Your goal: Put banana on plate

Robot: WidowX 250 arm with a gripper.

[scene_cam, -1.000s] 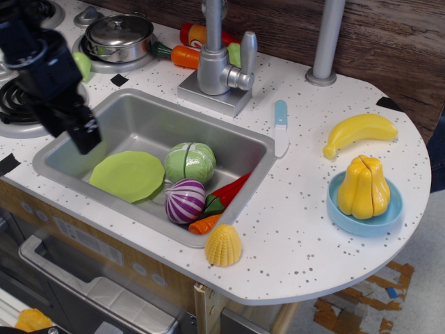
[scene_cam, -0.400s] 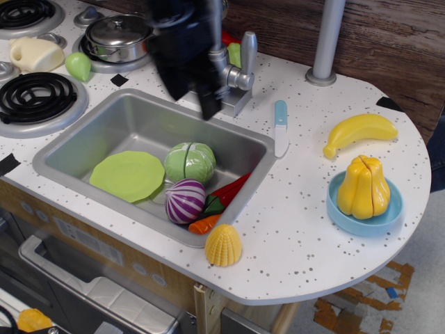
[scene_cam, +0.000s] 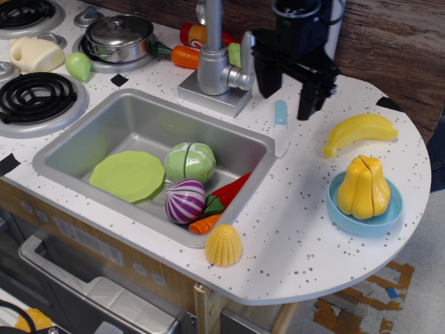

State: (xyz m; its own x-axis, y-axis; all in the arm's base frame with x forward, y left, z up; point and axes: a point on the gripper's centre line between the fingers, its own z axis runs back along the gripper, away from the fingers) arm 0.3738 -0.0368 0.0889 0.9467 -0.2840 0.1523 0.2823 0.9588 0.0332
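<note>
The yellow banana (scene_cam: 359, 132) lies on the speckled counter at the right, behind the blue dish. The lime-green plate (scene_cam: 128, 175) lies flat in the sink (scene_cam: 104, 124), at its front left. My black gripper (scene_cam: 286, 94) hangs open and empty above the counter between the faucet and the banana, just left of the banana. Its two fingers (scene_cam: 308, 97) point down, well apart.
A green cabbage (scene_cam: 190, 161), a purple onion (scene_cam: 185, 200), a red pepper and a carrot lie in the sink right of the plate. A toy knife (scene_cam: 280, 128) lies under the gripper. A yellow squash (scene_cam: 363, 186) sits in the blue dish (scene_cam: 365, 216). A corn piece (scene_cam: 223, 245) sits at the front. The faucet (scene_cam: 217, 64) stands behind the sink.
The gripper has swept from the far left over the stove, past the faucet, to the right side near the banana. Nothing else moved.
</note>
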